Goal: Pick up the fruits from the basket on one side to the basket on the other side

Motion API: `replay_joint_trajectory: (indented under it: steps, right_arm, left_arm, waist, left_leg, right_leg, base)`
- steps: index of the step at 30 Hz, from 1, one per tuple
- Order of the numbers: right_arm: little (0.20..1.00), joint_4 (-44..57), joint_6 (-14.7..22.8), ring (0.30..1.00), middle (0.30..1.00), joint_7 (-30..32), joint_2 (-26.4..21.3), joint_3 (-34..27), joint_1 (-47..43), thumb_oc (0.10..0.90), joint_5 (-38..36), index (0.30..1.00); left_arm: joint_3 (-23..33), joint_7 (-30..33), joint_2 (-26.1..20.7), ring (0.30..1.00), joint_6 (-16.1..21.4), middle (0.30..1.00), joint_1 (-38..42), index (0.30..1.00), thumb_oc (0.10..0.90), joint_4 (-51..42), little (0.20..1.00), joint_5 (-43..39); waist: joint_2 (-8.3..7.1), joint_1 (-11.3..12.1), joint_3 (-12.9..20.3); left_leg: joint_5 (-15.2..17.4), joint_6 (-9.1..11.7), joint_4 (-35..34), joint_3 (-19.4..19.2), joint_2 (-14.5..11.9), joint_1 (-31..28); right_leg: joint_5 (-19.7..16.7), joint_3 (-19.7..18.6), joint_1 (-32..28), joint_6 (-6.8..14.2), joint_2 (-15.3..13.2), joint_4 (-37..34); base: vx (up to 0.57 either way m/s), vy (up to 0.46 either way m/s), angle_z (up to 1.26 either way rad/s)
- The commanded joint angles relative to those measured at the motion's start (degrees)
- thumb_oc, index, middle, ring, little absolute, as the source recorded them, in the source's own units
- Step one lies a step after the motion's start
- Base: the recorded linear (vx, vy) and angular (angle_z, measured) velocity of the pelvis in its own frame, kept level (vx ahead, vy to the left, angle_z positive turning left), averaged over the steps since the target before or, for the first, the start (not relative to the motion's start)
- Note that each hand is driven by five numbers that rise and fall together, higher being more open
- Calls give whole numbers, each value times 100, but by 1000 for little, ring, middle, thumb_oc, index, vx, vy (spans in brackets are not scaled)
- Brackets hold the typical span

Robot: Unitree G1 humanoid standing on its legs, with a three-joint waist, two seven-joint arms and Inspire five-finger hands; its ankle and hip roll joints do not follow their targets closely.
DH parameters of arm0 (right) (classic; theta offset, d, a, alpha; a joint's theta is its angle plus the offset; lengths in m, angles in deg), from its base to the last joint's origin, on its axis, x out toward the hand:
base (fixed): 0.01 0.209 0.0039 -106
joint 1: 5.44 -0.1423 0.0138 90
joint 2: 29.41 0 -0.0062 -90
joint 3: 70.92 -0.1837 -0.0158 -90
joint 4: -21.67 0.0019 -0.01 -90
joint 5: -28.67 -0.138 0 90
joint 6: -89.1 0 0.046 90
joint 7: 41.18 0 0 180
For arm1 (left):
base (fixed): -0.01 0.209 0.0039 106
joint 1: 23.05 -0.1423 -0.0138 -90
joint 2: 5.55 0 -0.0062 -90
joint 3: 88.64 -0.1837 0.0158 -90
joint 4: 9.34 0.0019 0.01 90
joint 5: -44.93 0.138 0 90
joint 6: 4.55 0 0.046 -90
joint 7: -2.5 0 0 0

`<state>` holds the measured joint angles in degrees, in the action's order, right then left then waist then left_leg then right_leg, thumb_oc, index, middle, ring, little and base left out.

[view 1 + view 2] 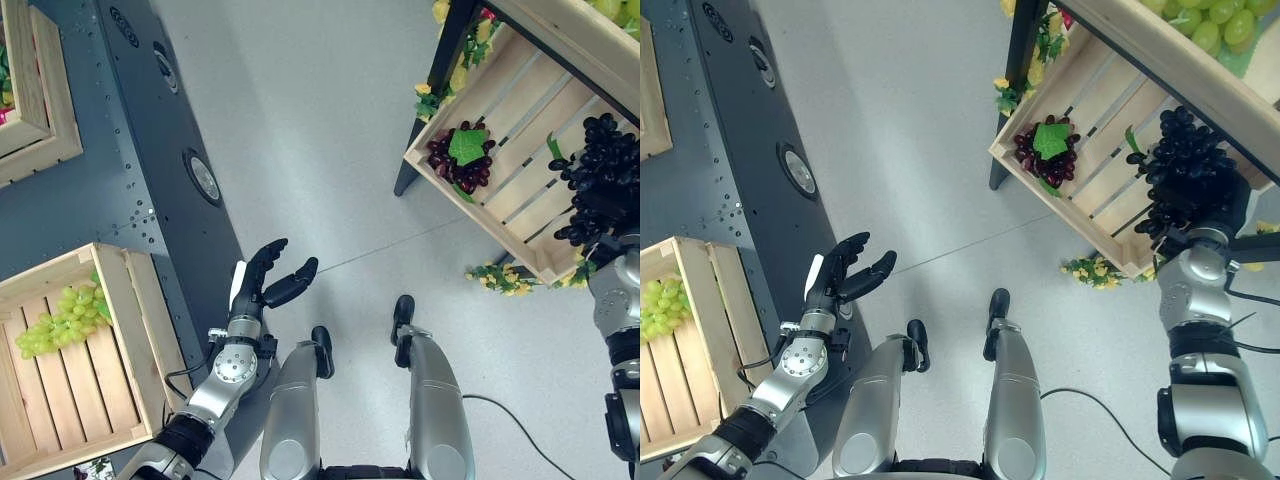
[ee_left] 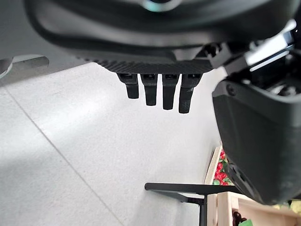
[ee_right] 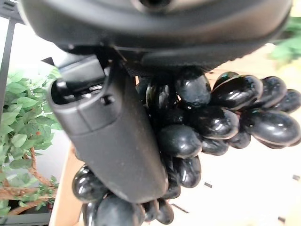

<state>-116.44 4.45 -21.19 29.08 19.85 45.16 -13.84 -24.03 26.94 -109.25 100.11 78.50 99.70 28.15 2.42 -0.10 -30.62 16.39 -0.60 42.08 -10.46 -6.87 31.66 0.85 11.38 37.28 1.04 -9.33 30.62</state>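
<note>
Black grapes (image 3: 207, 117) were seen closest in the right wrist view, pressed against the right hand (image 3: 113, 141), whose thumb was laid across the bunch and whose fingers were clenched round it. From the head views, the right hand (image 1: 1210, 215) was held up at the lower edge of the tilted wooden crate (image 1: 1090, 190) on the robot's right, with the black bunch (image 1: 1185, 165) gripped above the crate's slatted floor, towards its right end. A dark red grape bunch (image 1: 460, 155) with a green leaf on top was lying at the left end of that same crate. Green grapes (image 1: 1205, 25) were visible in a second crate above it. Yellow artificial flowers (image 1: 500, 277) were seen at the crate's lower corner.

The left hand (image 1: 268, 280) was held over the grey floor (image 1: 320, 130) near the robot's midline, its fingers (image 2: 155, 89) released and extended, grasping nothing. A wooden crate (image 1: 125, 310) was standing at the lower left, and a green grape bunch (image 1: 62, 320) was lying on its slats near the back wall. A dark grey panel (image 1: 150, 150) was running along the floor beside that crate.
</note>
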Motion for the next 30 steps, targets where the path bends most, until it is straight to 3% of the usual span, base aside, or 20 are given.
replay_joint_trajectory:
  steps: [1,10,11,12,16,30]
  right_arm:
    - [300,-29,111,300,300,-50,-1153,180,-635,400,384,300]
    - [300,-474,-176,300,300,-390,-1495,842,-1339,400,792,300]
    - [441,-492,-161,441,441,-366,-1497,863,-1368,494,800,441]
    - [900,-522,-145,900,900,-280,-1521,911,-1443,800,814,900]
    - [900,-548,-124,900,900,51,-1479,1038,-1823,800,935,900]
    - [900,-594,-264,900,900,-310,-1407,1034,-1812,800,712,900]
  left_arm:
    - [-48,177,-428,900,485,900,-108,900,800,-1011,900,70]
    - [-178,289,-594,900,449,900,29,900,800,-1176,900,193]
    - [-183,298,-594,900,437,900,34,900,800,-1183,900,201]
    - [-183,283,-619,900,438,900,39,900,800,-1192,900,186]
    - [-199,275,-711,900,439,900,48,900,800,-1208,900,93]
    - [-128,197,-750,900,472,900,-1,900,800,-1214,900,181]
  waist:
    - [-67,110,82]
    - [-128,249,82]
    - [-126,251,82]
    - [-117,264,82]
    - [-96,323,82]
    - [-180,399,82]
  left_leg:
    - [203,-275,194,-277,217,267]
    - [189,-252,369,-83,225,547]
    - [183,-248,366,-77,225,550]
    - [165,-248,346,-72,231,556]
    - [106,-230,254,-52,257,543]
    - [87,-219,207,-85,200,349]
  right_leg:
    - [999,314,-376,-72,-43,760]
    - [1081,457,-151,-162,-63,1050]
    - [1081,459,-151,-165,-61,1051]
    - [1084,470,-144,-166,-72,1059]
    - [1102,504,-149,-165,-82,1077]
    - [1139,628,-357,-204,-94,1100]
  base:
    - [-28,-77,14]
    - [-41,-64,8]
    - [-33,-30,2]
    - [-41,-26,2]
    - [-43,-15,6]
    - [-15,2,3]
